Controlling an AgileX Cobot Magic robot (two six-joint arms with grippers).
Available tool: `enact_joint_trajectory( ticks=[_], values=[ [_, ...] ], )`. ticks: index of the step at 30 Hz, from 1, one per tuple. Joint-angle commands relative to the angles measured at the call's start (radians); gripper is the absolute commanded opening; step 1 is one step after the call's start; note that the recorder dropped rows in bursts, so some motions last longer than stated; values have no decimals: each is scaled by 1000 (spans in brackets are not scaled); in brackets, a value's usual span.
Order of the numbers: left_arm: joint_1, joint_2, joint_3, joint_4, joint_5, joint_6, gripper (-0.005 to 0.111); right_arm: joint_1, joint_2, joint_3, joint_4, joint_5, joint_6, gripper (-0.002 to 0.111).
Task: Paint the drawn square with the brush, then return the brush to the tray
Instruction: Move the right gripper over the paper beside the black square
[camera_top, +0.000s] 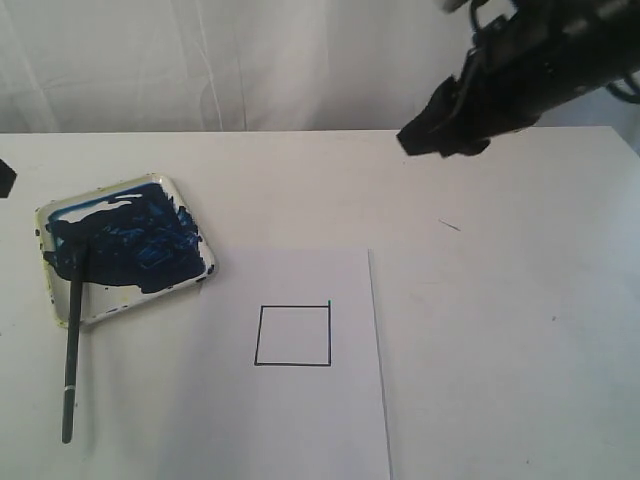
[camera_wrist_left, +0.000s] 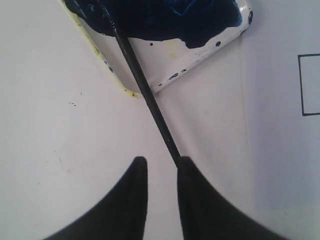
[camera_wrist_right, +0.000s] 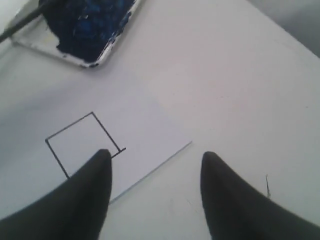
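Observation:
The tray (camera_top: 130, 303) lies at the left, its inside smeared dark blue. The brush (camera_top: 72, 330) rests with its bristles in the tray and its dark handle slanting down onto the table. The drawn square (camera_top: 293, 336) on the paper is white inside. In the left wrist view my left gripper (camera_wrist_left: 161, 162) hovers narrowly open with nothing between its fingers, and the brush (camera_wrist_left: 145, 90) runs from the tray (camera_wrist_left: 175, 62) to behind one finger. My right gripper (camera_top: 415, 140) hangs high at the back right, open and empty (camera_wrist_right: 156, 156), looking down on the square (camera_wrist_right: 82, 142).
The white paper sheet (camera_top: 320, 420) stops short of the table's front edge. A white curtain hangs behind the table. A small dark scratch (camera_top: 450, 225) marks the tabletop at the right. A black part (camera_top: 5, 178) shows at the left edge.

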Motion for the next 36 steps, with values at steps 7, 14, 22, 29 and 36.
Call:
enact_joint_trajectory(
  ticks=[7,14,22,29,36],
  values=[
    [-7,45,-8,-53,-43,-1,28,76,176,-13,-16,92,-374,51],
    [-7,45,-8,-51,-43,-1,28,81,259,-3,11,40,-439,51],
    [-7,45,-8,-51,-39,1,28,81,371,-3,138,-7,-642,51],
    [-7,45,-8,-51,-35,1,28,81,440,-3,147,-172,-685,51],
    [-7,45,-8,-51,-35,1,28,81,477,-3,335,-241,-759,51]
  ],
)
